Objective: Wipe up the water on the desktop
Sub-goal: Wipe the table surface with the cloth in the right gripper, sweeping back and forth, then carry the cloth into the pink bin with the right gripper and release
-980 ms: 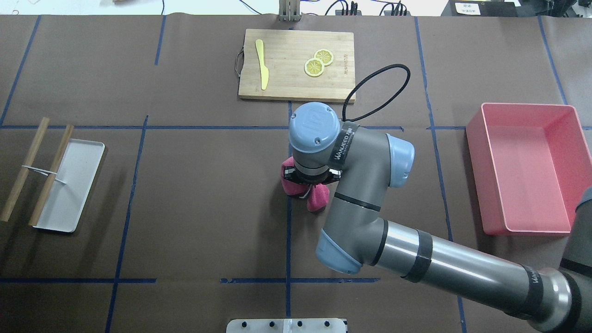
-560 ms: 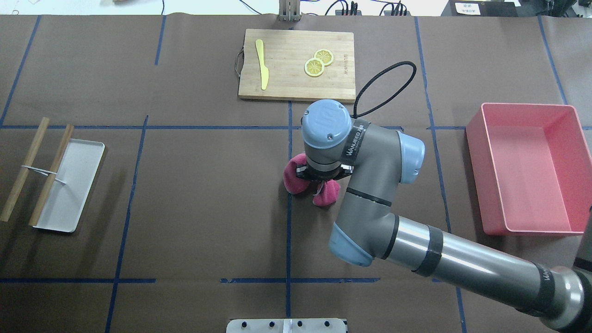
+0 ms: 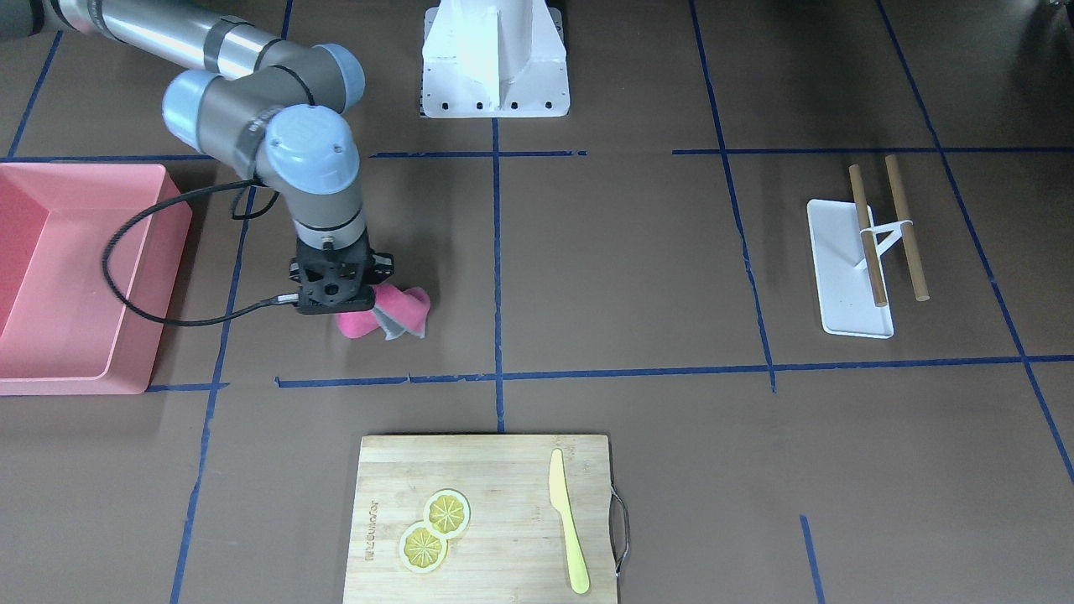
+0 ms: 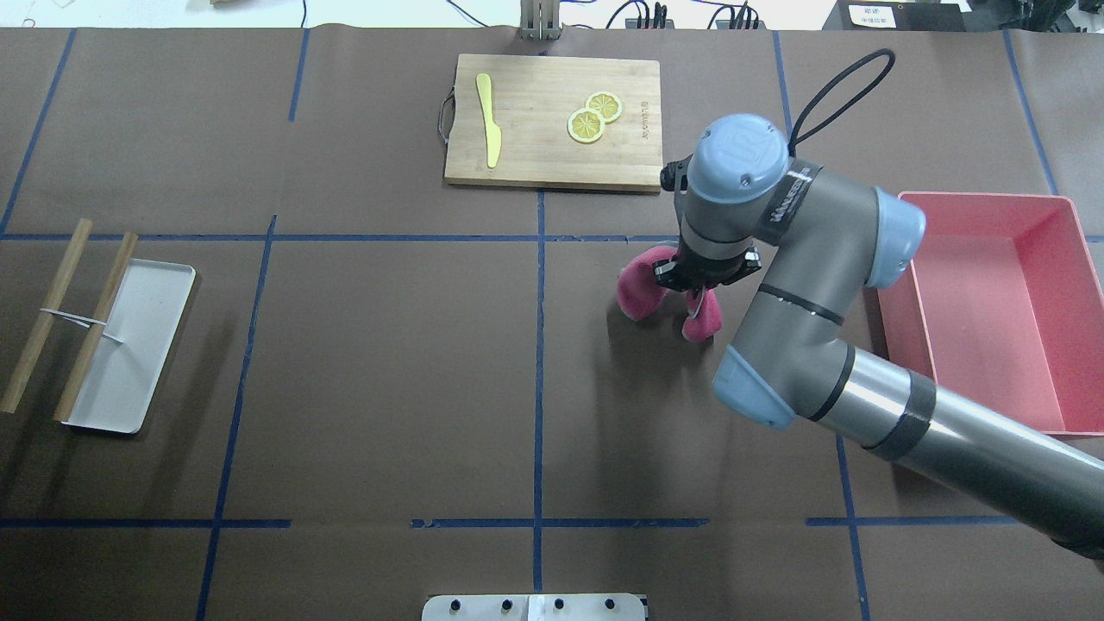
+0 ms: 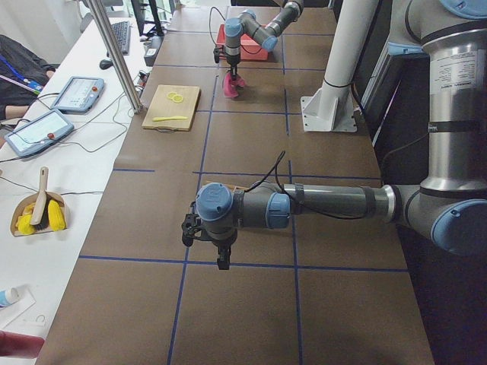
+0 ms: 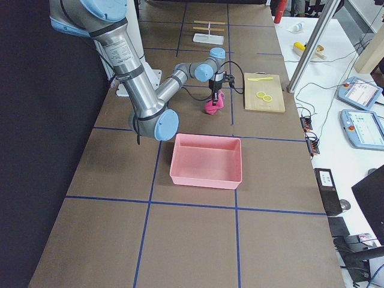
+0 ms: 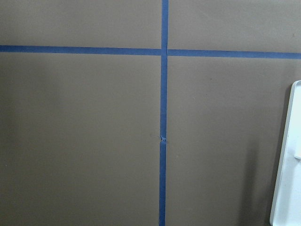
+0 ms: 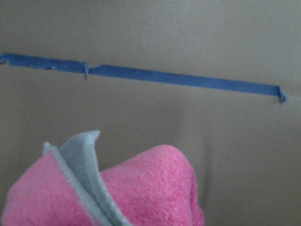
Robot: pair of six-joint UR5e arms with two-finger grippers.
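Observation:
The desktop (image 4: pixel 388 362) is a matte brown surface crossed by blue tape lines; I see no water on it. My right gripper (image 4: pixel 700 289) points down and is shut on a folded pink cloth (image 4: pixel 640 289) with a grey inner side. The cloth also shows in the front view (image 3: pixel 398 309) and fills the bottom of the right wrist view (image 8: pixel 146 193). It hangs low over the desktop; I cannot tell whether it touches. My left gripper (image 5: pixel 222 260) hangs over bare desktop in the exterior left view only; I cannot tell if it is open or shut.
A pink bin (image 4: pixel 1074 259) stands just right of the right arm. A wooden cutting board (image 4: pixel 535 164) with a yellow knife (image 4: pixel 489 121) and lemon slices (image 4: pixel 586 125) lies at the far side. A white tray (image 4: pixel 147 345) with wooden sticks sits far left.
My right gripper has carried the pink cloth to the right and a little farther from me, from the centre tape line toward the pink bin.

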